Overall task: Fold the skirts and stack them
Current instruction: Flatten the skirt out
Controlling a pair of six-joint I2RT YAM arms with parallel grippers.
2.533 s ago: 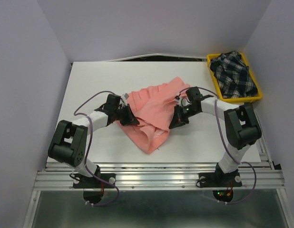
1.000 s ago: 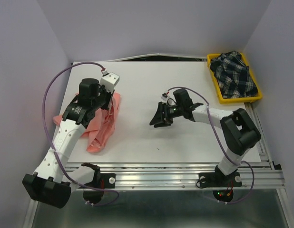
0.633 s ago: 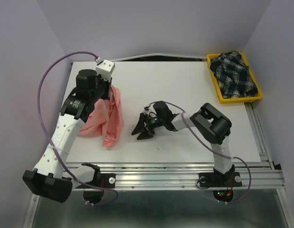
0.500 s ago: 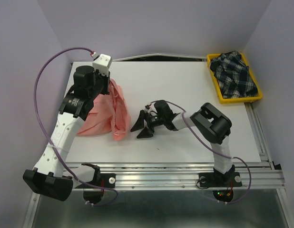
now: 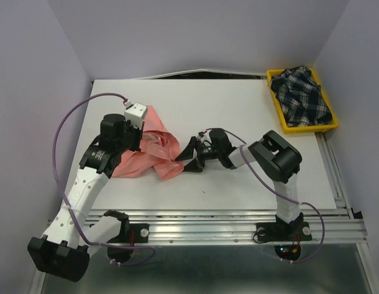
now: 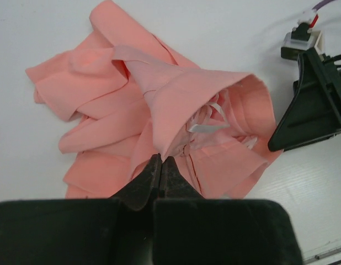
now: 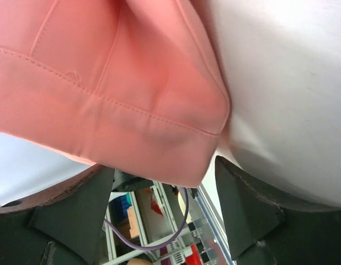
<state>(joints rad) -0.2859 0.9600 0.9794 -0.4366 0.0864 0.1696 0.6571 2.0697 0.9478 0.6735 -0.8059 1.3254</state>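
At left centre of the bench [image 5: 238, 104], the left end effector [image 6: 160, 165] is pinched shut on the bunched salmon-pink skirt [image 5: 154, 153]. Just right of it, the right end effector [image 5: 190, 158] gapes wide, with the hem between its fingers but ungripped. This looks like the spreading step, and next it should close on that hem. The plaid skirt [image 5: 300, 95] sits in the yellow tray [image 5: 306, 129], upper right.

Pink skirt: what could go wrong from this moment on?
The left gripper pinches the pink skirt at one bunched spot, so it may settle crumpled rather than flat. The right gripper is open at the hem corner; closing there might catch only one layer, or slip off.
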